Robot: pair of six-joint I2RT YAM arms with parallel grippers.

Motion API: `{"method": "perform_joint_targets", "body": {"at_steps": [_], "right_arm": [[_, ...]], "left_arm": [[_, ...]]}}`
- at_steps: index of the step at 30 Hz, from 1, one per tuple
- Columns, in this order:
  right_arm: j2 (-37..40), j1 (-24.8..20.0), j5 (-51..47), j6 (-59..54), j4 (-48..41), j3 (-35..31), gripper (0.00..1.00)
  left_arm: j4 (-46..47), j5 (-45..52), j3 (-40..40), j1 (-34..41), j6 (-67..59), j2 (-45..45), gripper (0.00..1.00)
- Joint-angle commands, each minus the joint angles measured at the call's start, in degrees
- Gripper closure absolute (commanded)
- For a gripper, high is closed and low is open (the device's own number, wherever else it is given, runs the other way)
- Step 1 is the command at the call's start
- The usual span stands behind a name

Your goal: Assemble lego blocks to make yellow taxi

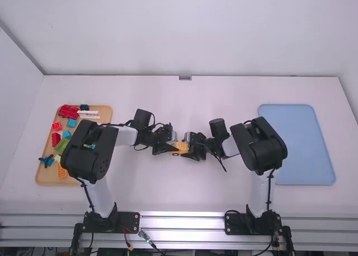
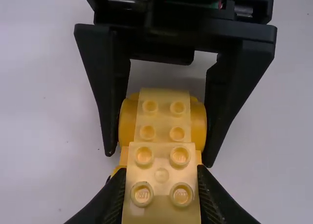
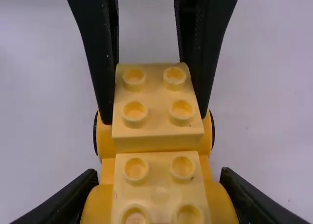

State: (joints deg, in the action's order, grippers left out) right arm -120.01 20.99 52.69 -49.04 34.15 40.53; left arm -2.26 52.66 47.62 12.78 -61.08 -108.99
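In the high view, my left gripper [image 1: 170, 147] and my right gripper [image 1: 193, 148] meet from opposite sides at a yellow car assembly [image 1: 179, 147]. The left wrist view has my left gripper [image 2: 161, 179] shut on a yellow block [image 2: 161, 177] with studs on top. Beyond it, a second studded yellow block [image 2: 163, 120] lies between rounded yellow wheel arches. Seen from the right wrist, my right gripper [image 3: 159, 180] is part open around the rounded sides of the yellow car base [image 3: 218, 200]. Black wheel edges show at the base's far end, beside the block between the left fingers.
A tan tray [image 1: 49, 176] at the far left holds red, blue, green, orange and white pieces; the left arm's elbow overhangs its right side. At the right lies a blue tray [image 1: 306, 147], with the right arm's elbow over its left edge.
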Motion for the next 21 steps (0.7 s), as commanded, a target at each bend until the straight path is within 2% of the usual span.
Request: {"method": "perform_joint_targets", "body": {"at_steps": [1, 8, 11, 15, 16, 21], "right_arm": [[-0.8, 0.1, 0.0, 0.1, 0.3, 0.4, 0.36], [-0.8, 0.1, 0.0, 0.1, 0.3, 0.4, 0.36], [-0.8, 0.1, 0.0, 0.1, 0.3, 0.4, 0.36], [-0.8, 0.1, 0.0, 0.1, 0.2, 0.4, 0.36], [-0.8, 0.1, 0.0, 0.1, 0.2, 0.4, 0.36], [-0.8, 0.1, 0.0, 0.2, 0.0, 0.4, 0.36]], "left_arm": [[0.7, -1.1, -0.9, 0.4, -0.2, 0.7, 0.88], [0.7, -1.1, -1.0, 0.4, -0.2, 0.7, 0.84], [0.7, -1.1, -1.0, 0.4, -0.2, 0.7, 0.68], [0.4, -1.1, -1.0, 0.4, -0.2, 0.7, 0.53], [0.4, -1.1, -1.0, 0.4, -0.1, 0.7, 0.46], [0.0, -1.2, -1.0, 0.4, 0.2, 0.7, 0.44]]}}
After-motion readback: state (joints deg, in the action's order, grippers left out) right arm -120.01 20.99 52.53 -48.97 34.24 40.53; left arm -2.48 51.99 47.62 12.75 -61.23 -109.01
